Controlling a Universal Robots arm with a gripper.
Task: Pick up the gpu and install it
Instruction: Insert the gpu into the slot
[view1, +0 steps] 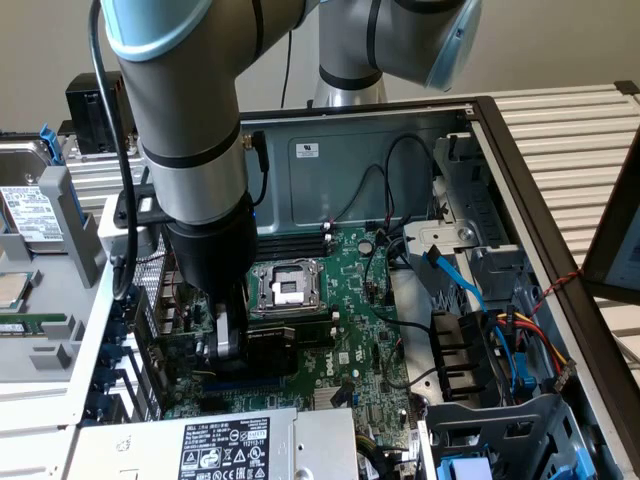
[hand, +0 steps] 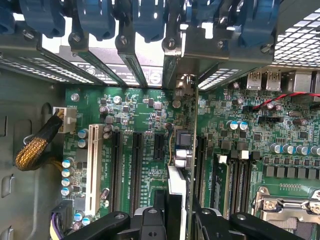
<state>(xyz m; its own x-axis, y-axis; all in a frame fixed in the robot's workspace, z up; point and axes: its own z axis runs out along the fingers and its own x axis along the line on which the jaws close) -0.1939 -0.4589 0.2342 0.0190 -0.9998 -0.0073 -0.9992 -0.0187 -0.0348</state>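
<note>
In the exterior view, the gripper (view1: 232, 338) stands low over the motherboard (view1: 350, 340), clamped on the gpu (view1: 262, 352). In the wrist view, the gpu (hand: 186, 165) sits edge-on between the fingers (hand: 212, 226), above an expansion slot (hand: 202, 165). It looks light, stiff and fragile; best gripped by its edges.

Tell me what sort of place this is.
Likely a lab or workshop bench for PC assembly. An opened computer case lies flat with its motherboard bare, a robot arm's gripper reaches inside holding the gpu edge-on over the slots, and a loose hard drive sits beside it.
</note>
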